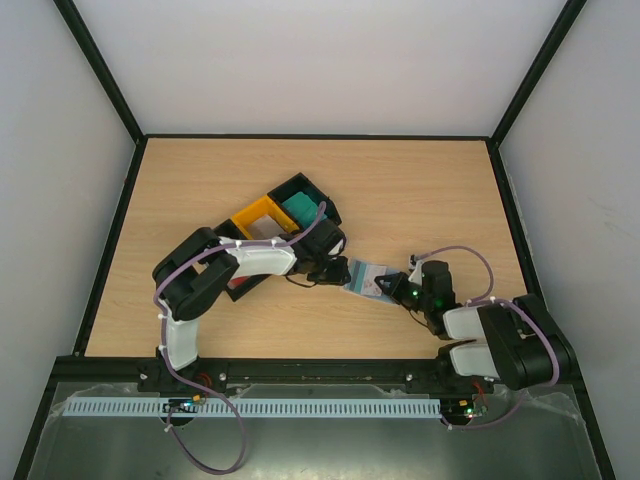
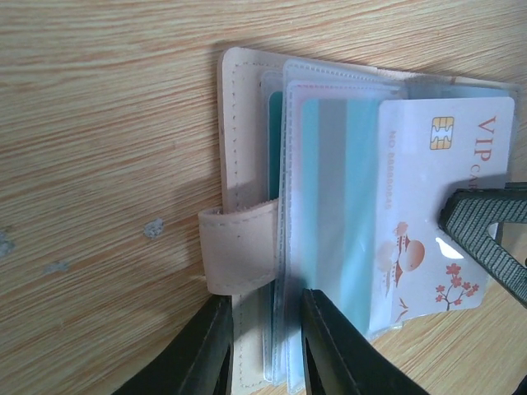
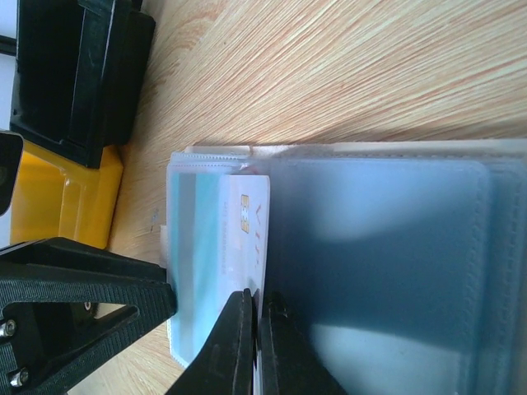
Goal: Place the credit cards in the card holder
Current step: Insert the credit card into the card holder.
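The card holder (image 1: 365, 276) lies open on the table between both arms, its beige cover and snap strap (image 2: 247, 123) to one side and its clear sleeves (image 3: 379, 247) spread out. A teal card (image 2: 338, 206) sits inside a sleeve. A white credit card (image 2: 436, 214) with a chip and red flowers lies partly in a sleeve. My right gripper (image 3: 257, 298) is shut on that card's edge (image 3: 247, 214). My left gripper (image 2: 263, 300) pinches the card holder's cover edge and several sleeves just below the strap.
Behind the left arm stand a yellow tray (image 1: 262, 215) and a black tray (image 1: 318, 190) holding a teal stack (image 1: 298, 208). In the right wrist view the yellow tray (image 3: 58, 197) and a black tray (image 3: 82, 74) are close on the left.
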You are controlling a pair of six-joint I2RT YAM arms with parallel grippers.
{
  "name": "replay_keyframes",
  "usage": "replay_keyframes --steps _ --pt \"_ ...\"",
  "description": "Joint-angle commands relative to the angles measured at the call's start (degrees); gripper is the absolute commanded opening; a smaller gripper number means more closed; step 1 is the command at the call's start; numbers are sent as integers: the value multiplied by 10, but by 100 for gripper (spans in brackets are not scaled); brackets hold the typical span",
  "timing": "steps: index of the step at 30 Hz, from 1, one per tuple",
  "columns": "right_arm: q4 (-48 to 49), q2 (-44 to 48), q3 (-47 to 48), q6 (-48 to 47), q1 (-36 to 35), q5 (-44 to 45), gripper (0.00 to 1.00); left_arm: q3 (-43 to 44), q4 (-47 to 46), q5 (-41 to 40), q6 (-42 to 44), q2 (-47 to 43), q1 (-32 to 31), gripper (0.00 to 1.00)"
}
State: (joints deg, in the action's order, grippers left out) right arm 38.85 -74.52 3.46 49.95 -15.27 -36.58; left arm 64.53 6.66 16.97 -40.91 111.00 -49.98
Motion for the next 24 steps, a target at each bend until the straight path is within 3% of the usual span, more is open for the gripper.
replay_keyframes --steps 1,24 --pt "-12 -33 -4 8 -1 6 2 -1 24 -18 7 32 0 26" --pt "86 -134 12 118 -78 54 2 -9 16 6 8 32 0 29"
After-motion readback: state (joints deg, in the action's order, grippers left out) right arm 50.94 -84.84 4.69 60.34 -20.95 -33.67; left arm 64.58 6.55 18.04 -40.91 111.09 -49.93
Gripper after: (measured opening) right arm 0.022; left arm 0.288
